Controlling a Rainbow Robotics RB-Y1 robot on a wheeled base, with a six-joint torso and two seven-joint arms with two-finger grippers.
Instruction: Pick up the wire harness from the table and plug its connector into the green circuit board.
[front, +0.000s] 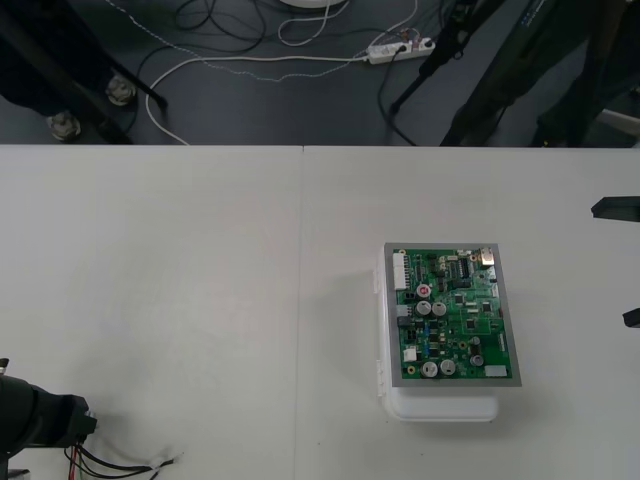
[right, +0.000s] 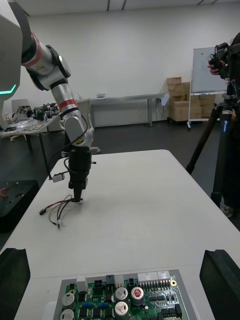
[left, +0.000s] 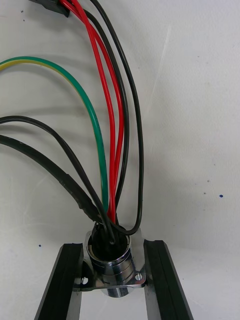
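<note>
The wire harness (front: 120, 464) lies at the table's near left corner, its red, black and green wires (left: 111, 125) spread over the surface. My left gripper (left: 114, 280) points straight down there and is shut on the harness's round metal socket (left: 111, 262); its black fingers (left: 64, 285) press the flange from both sides. The right wrist view has the left gripper (right: 77, 192) holding the socket. The green circuit board (front: 450, 310) sits on its white base (front: 440, 405) right of centre. My right gripper (front: 614, 263) waits open at the right edge, its fingers (right: 222, 280) wide apart near the board (right: 120, 297).
A seam (front: 300, 300) runs down the middle of the pale table between harness and board. Dark floor with cables and tripod legs (front: 430, 70) lies beyond the far edge.
</note>
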